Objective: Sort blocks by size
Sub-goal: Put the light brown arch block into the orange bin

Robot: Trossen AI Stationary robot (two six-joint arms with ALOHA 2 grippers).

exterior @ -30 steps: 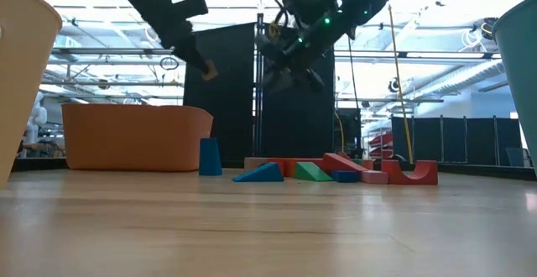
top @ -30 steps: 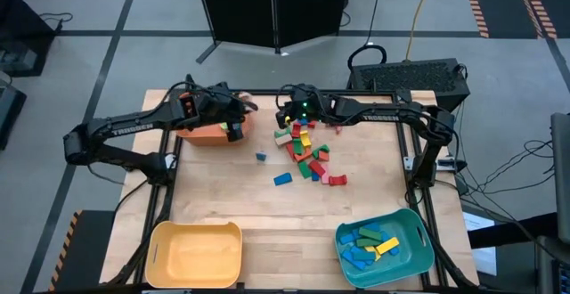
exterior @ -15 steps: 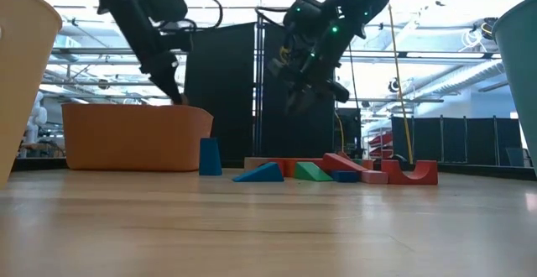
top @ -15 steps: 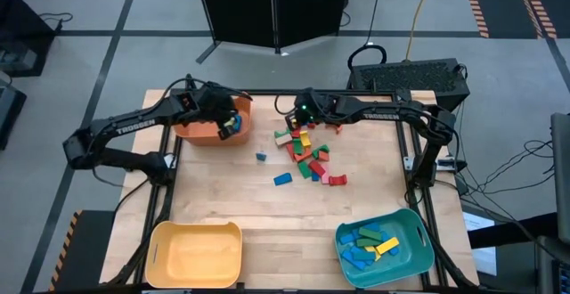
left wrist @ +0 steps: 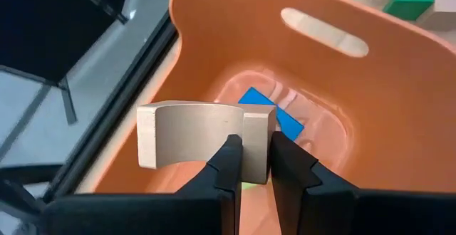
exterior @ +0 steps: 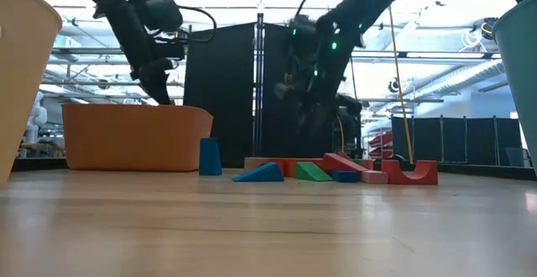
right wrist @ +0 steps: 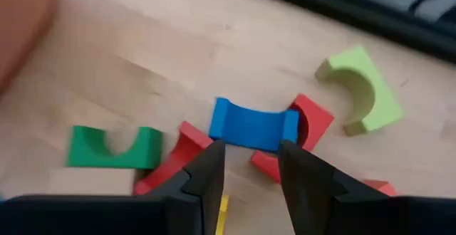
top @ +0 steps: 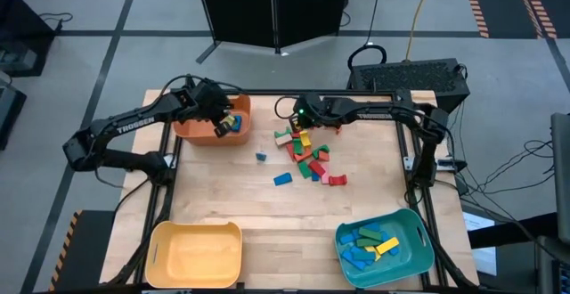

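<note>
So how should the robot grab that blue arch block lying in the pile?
Probably from above, pinching the blue arch across its two flat faces at the thin middle. The right gripper hovers just short of it, fingers open. Its ends are crowded: red blocks touch it there.

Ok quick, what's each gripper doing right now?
Left gripper: shut on a pale arch block, above the orange bin.
Right gripper: open, empty, over the blue arch block.
</note>
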